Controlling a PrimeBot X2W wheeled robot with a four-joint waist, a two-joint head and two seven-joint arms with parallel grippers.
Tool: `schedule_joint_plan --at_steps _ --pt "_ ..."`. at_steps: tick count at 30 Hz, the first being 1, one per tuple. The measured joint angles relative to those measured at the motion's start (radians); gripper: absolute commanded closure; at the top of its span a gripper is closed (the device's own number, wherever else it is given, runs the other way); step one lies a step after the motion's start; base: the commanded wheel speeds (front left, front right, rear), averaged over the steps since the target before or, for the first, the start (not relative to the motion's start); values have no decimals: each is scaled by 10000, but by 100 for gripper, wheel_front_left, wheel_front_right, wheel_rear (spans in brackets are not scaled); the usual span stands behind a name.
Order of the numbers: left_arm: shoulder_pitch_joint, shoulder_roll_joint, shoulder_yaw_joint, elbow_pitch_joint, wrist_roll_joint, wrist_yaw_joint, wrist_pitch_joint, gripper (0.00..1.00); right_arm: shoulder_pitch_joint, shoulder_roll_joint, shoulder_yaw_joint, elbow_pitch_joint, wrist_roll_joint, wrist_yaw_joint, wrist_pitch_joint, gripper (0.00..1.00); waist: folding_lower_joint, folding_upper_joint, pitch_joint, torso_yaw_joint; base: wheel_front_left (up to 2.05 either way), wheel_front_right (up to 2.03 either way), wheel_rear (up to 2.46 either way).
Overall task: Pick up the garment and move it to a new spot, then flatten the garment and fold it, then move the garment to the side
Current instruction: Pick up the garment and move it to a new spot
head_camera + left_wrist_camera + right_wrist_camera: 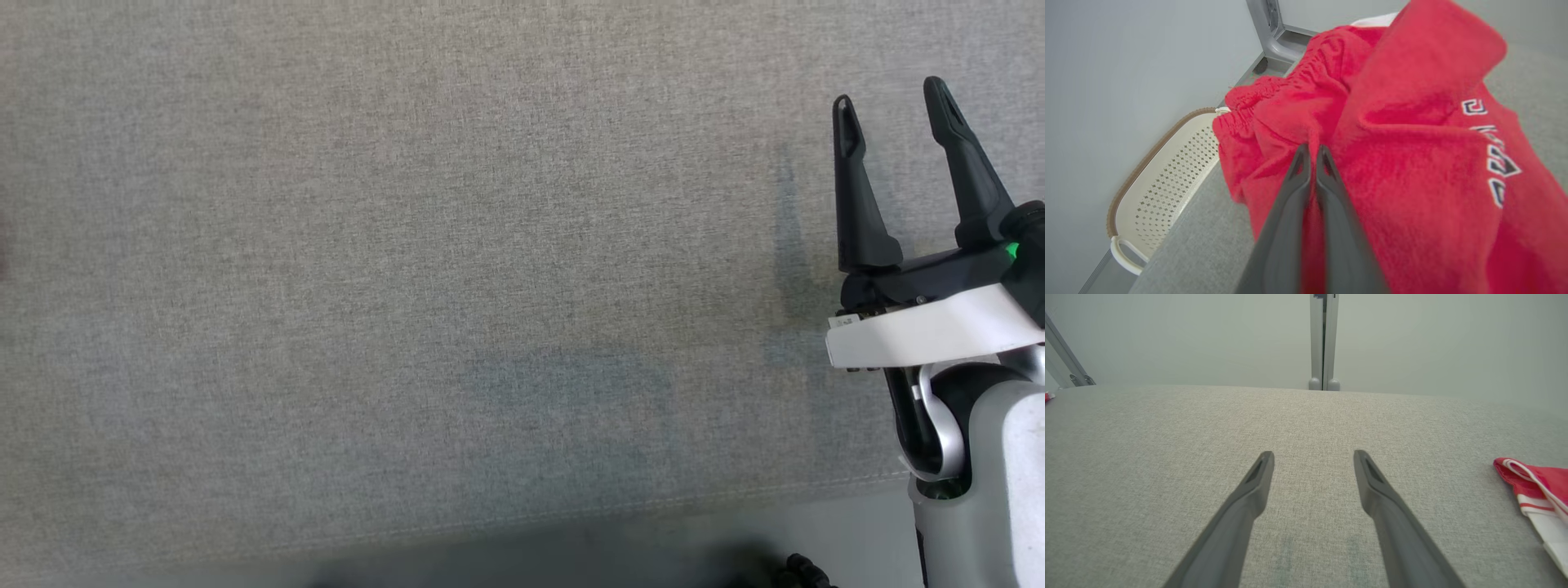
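Red fleece garment (1412,171) bunched near the grey bench (1208,228) edge, one fold pinched in the closed left gripper (1312,153). Right gripper (890,94) open over the bench. Count: one garment, one white basket (1167,175), one red-white cloth (1535,486).

The left gripper (1312,152) has its two dark fingers pinched together on a raised ridge of the red garment (1404,171), which lies crumpled on the grey cloth surface (1208,237). White lettering (1498,163) runs along the garment's right side. A gathered waistband (1274,87) points towards the perforated white basket (1167,171), brown-rimmed, beside the surface's edge.
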Motion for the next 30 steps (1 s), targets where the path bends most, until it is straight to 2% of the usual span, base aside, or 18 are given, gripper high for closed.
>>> schedule_joint_plan --at_steps 6,13,18,25,30 --pt "-794 190 -439 100 604 -460 -731 100 -12 73 -2 458 46 0 -307 0 -1 1 -453 -62 0 0 0" --pt "-1518 140 -1331 -21 1350 -1204 -740 100 27 180 81 1151 182 0 -669 0 -1 1 -1351 -105 0 0 0" --pt "-1853 -54 -2033 -506 1829 -1553 -579 100 285 253 100 1607 278 0 -876 0 -2 1 -2184 -154 0 0 0" --pt "-1673 -414 -3195 -1969 2113 -1753 -268 100 873 291 167 2054 424 0 -966 0 -2 1 -3489 -295 0 0 0" --pt "-1072 -533 -4447 -4121 1743 -1793 201 100 1335 301 224 2117 558 0 -965 0 -2 1 -4351 -497 0 0 0"
